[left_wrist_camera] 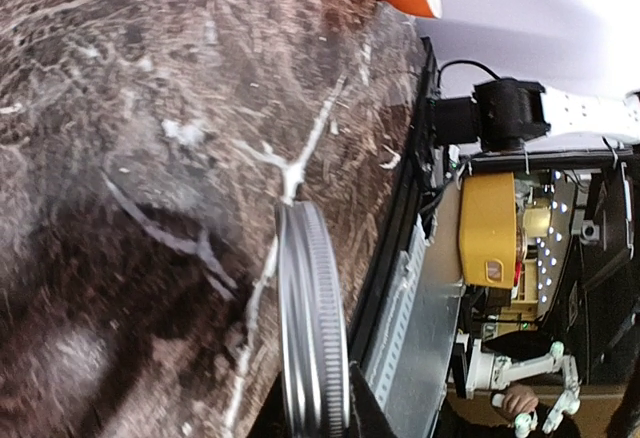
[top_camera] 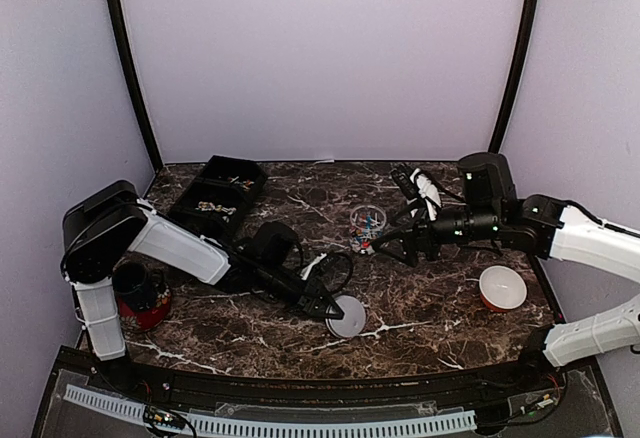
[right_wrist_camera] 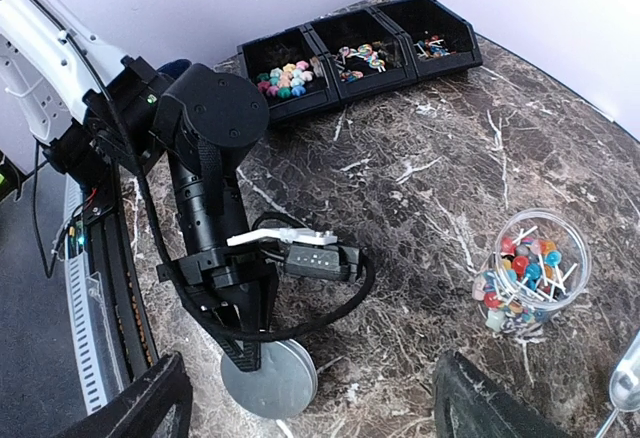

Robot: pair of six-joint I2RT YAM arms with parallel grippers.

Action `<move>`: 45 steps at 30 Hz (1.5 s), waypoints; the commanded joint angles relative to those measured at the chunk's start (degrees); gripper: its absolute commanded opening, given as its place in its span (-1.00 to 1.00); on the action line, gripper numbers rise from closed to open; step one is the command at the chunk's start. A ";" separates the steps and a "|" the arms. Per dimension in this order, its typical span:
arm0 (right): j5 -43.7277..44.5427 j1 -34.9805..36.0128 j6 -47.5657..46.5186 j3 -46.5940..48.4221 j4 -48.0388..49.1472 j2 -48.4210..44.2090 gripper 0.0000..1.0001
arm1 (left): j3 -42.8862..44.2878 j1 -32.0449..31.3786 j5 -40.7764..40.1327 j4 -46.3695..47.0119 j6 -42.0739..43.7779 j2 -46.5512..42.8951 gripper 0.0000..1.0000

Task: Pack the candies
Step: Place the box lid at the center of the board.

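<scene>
A small glass jar [top_camera: 368,226] holding mixed-colour candies [right_wrist_camera: 522,270] stands open on the marble table. More candies [right_wrist_camera: 284,77] lie in a black compartment tray [top_camera: 215,198] at the back left. My left gripper [top_camera: 330,310] is shut on the rim of a silver lid [top_camera: 348,316], held low at the table's front middle; the lid shows edge-on in the left wrist view [left_wrist_camera: 312,318] and as a disc in the right wrist view [right_wrist_camera: 272,380]. My right gripper [top_camera: 395,246] is open and empty just right of the jar, its fingers [right_wrist_camera: 150,398] spread wide.
An orange and white bowl [top_camera: 501,288] sits at the front right. A red and black cup [top_camera: 140,296] stands by the left arm's base. A metal scoop [right_wrist_camera: 628,383] shows at the right edge of the right wrist view. The table's front edge [left_wrist_camera: 385,288] is close to the lid.
</scene>
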 commanded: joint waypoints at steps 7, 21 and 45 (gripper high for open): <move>13.13 0.05 2.09 -0.76 0.73 -0.30 0.75 | 4.48 0.50 -1.06 -0.67 -2.05 3.60 -0.32; 15.97 -9.99 13.41 4.67 8.12 12.30 0.86 | 6.33 1.33 -13.15 -15.59 7.35 -4.21 0.97; 2.92 -13.84 20.07 19.15 16.48 40.47 0.96 | 4.58 4.65 -51.79 -37.59 24.04 -40.34 0.98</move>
